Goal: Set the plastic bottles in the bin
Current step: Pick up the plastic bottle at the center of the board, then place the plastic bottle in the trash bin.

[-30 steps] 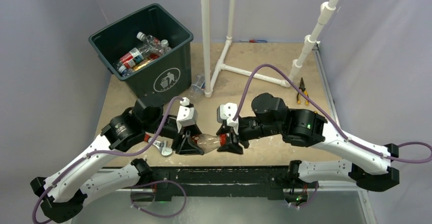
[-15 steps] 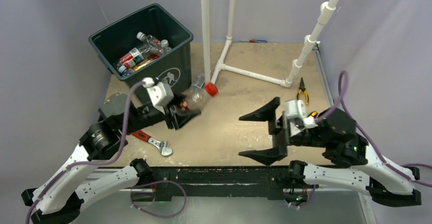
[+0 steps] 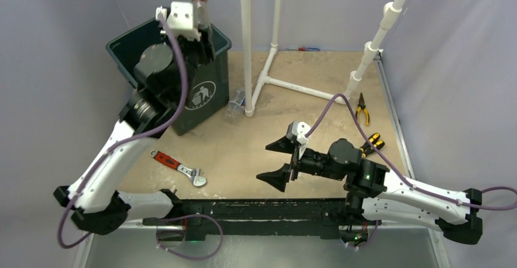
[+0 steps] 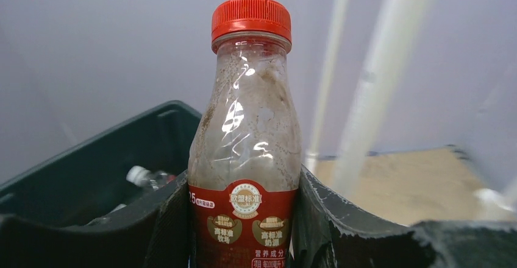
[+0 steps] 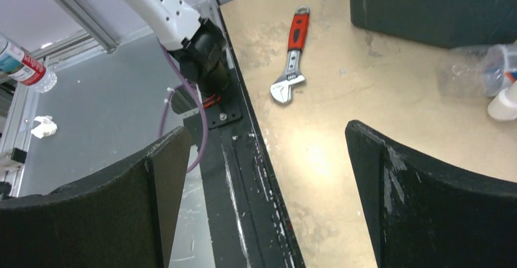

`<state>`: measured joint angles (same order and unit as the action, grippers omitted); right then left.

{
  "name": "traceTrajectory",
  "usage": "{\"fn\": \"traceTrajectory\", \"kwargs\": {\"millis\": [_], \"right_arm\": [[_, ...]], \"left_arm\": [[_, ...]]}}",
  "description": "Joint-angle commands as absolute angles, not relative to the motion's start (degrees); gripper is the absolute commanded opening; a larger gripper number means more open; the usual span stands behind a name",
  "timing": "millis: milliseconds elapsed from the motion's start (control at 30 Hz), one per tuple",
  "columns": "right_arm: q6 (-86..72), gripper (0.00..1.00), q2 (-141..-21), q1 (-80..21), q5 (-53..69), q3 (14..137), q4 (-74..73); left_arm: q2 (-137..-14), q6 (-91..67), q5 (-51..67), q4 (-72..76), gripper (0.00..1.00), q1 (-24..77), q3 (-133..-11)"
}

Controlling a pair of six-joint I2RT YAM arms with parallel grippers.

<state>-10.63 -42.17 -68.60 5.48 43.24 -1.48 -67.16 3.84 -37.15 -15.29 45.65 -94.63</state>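
Observation:
My left gripper (image 3: 196, 23) is shut on a clear bottle (image 3: 199, 7) with a red cap and red label, held upright above the dark green bin (image 3: 207, 73). In the left wrist view the bottle (image 4: 247, 152) stands between my fingers (image 4: 174, 210), with the bin rim (image 4: 122, 137) behind and a white-capped bottle (image 4: 143, 175) inside. Most of the bin's inside is hidden by my left arm. Another clear bottle (image 3: 236, 101) lies on the table right of the bin; it also shows in the right wrist view (image 5: 478, 73). My right gripper (image 3: 278, 161) is open and empty over the table's front middle.
A red-handled wrench (image 3: 177, 166) lies front left, also in the right wrist view (image 5: 292, 52). Yellow-handled pliers (image 3: 362, 108) lie at the right. A white pipe frame (image 3: 247, 49) stands right of the bin. A bottle (image 5: 21, 64) lies off the table.
My left arm has lifted the red-capped bottle from in front of the bin to above it, now upright. My right gripper has swung left and stays open.

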Motion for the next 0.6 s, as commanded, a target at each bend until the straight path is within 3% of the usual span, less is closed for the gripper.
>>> {"fn": "traceTrajectory", "kwargs": {"millis": [0,100,233,367,567], "right_arm": [[-14.88,0.99,-39.03,-68.64,4.58,39.52,8.39],[-16.17,0.99,-38.4,-68.64,4.99,37.12,9.27],[-16.84,0.99,-38.49,-68.64,4.89,35.56,9.17],[-16.79,0.99,-38.59,-68.64,3.14,34.97,8.25],[-17.87,0.99,-37.82,-68.64,1.48,33.35,8.17]], "left_arm": [[-73.13,-2.8,-38.03,-16.61,0.0,30.43,-100.39],[-75.68,-9.1,-34.68,-16.05,0.0,18.01,-100.42],[-78.36,-16.72,-30.81,-17.02,0.0,9.01,-98.14],[-76.17,-19.96,-32.27,-11.96,0.0,5.93,-89.19],[-76.12,-23.14,-32.95,-13.26,0.01,5.19,-85.13]]}}
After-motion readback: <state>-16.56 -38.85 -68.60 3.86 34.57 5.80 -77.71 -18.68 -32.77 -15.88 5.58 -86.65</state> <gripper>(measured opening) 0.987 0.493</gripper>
